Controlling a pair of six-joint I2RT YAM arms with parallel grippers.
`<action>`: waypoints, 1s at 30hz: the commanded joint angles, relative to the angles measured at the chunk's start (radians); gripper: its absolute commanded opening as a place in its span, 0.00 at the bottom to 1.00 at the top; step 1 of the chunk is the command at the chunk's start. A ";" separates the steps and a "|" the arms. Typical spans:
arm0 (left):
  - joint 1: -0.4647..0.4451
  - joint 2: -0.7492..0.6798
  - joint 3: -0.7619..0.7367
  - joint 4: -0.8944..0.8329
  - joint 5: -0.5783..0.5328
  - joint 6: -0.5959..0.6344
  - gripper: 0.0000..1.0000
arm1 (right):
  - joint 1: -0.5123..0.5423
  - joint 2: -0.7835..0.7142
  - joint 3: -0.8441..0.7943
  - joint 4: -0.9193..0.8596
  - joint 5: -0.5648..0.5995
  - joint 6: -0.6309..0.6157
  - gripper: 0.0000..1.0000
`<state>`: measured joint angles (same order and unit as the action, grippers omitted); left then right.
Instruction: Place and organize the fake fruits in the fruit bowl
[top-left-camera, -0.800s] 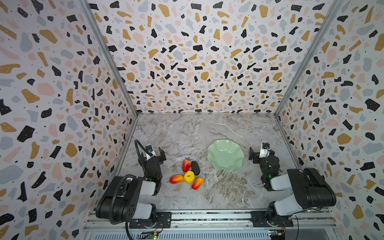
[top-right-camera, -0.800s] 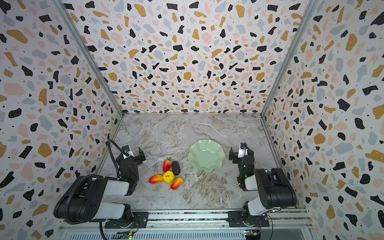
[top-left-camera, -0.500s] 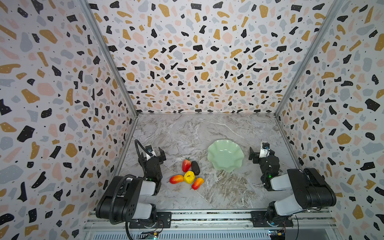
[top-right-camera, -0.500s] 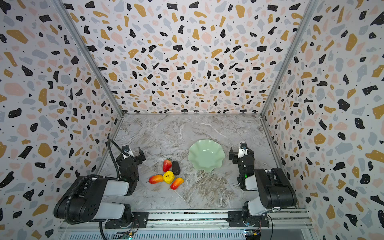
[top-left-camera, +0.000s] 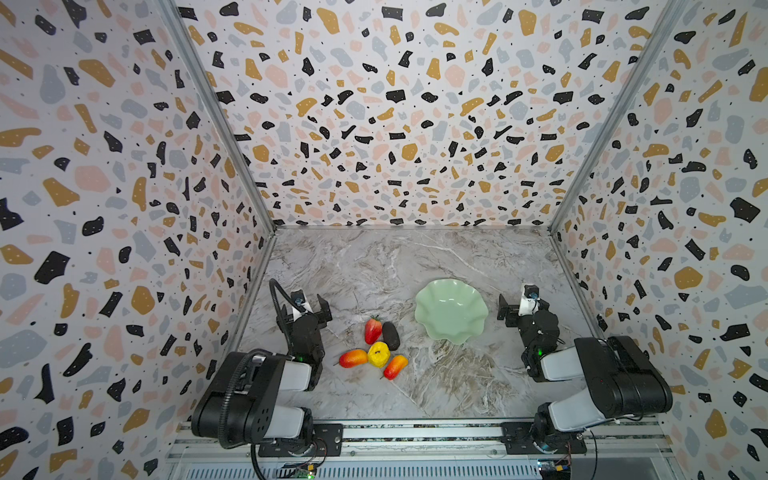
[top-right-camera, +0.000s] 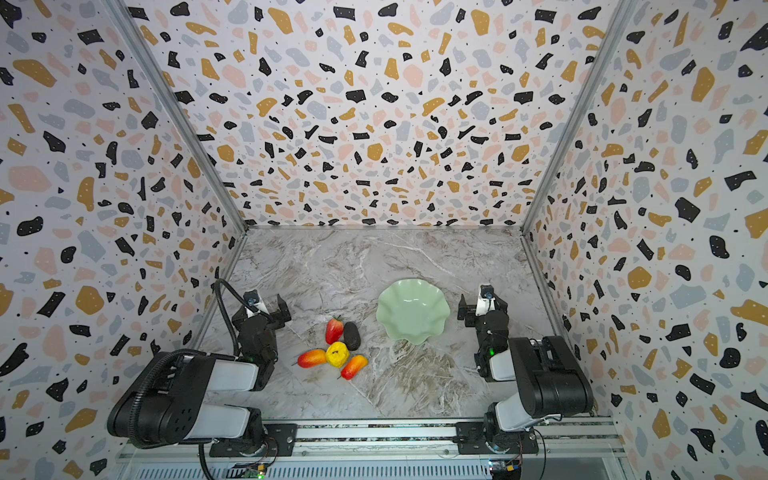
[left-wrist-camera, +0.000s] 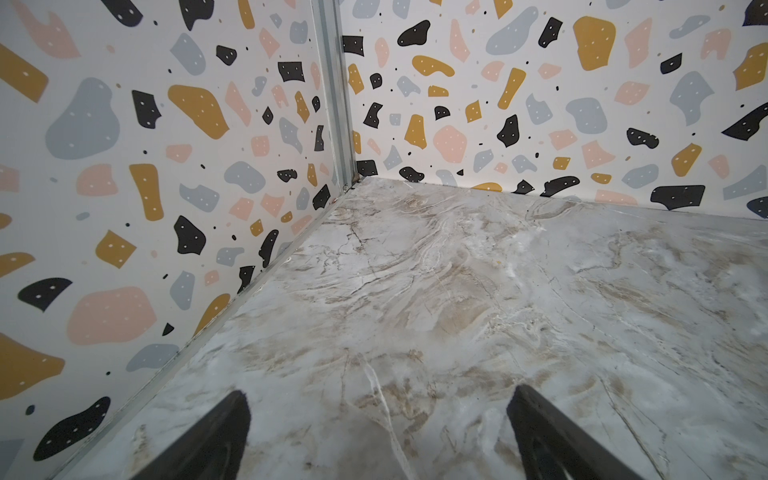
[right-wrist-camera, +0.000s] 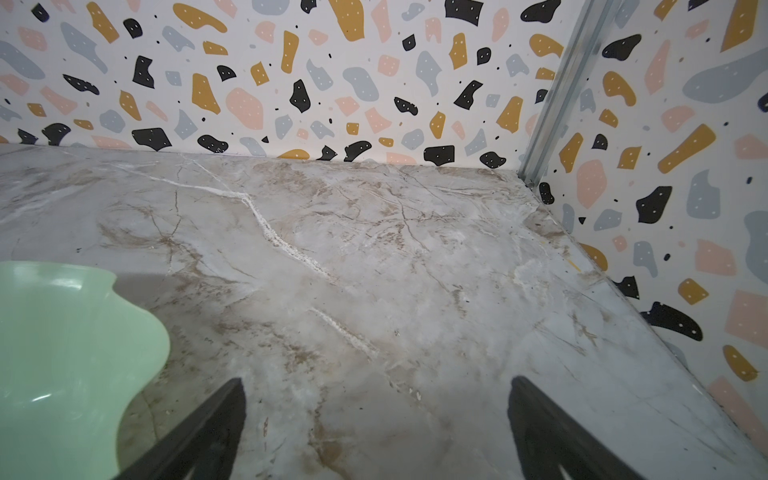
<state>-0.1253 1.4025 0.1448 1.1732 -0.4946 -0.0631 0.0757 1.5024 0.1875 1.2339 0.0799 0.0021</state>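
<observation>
Five fake fruits lie clustered on the marble table: a red strawberry (top-left-camera: 372, 329) (top-right-camera: 334, 329), a dark avocado (top-left-camera: 390, 336) (top-right-camera: 352, 336), a lumpy yellow fruit (top-left-camera: 378, 354) (top-right-camera: 337, 354), and two red-orange mangoes (top-left-camera: 353, 358) (top-left-camera: 395, 366) (top-right-camera: 311, 358) (top-right-camera: 354, 366). The mint-green fruit bowl (top-left-camera: 451, 311) (top-right-camera: 412, 310) (right-wrist-camera: 62, 353) sits empty to their right. My left gripper (top-left-camera: 305, 308) (top-right-camera: 266, 308) (left-wrist-camera: 378, 436) is open, empty, left of the fruits. Right of the bowl, my right gripper (top-left-camera: 521, 306) (top-right-camera: 482, 306) (right-wrist-camera: 376, 428) stands open and empty.
Terrazzo-patterned walls (top-left-camera: 395, 124) enclose the table on three sides, close beside each arm. A metal rail (top-left-camera: 415, 432) runs along the front edge. Bare marble (top-left-camera: 395, 262) stretches behind the bowl and fruits.
</observation>
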 joint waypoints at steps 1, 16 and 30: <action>-0.002 -0.007 0.015 0.033 0.003 0.011 1.00 | -0.004 -0.011 0.030 -0.005 -0.004 0.002 0.99; -0.007 -0.024 0.016 0.041 0.015 0.023 1.00 | 0.009 -0.016 0.023 0.005 0.012 -0.005 0.99; -0.043 -0.393 0.446 -0.982 0.039 -0.136 1.00 | 0.200 -0.254 0.624 -1.002 -0.111 -0.102 0.99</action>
<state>-0.1513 1.0523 0.4728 0.4801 -0.5049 -0.1432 0.1802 1.1954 0.6960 0.5705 0.0322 -0.0494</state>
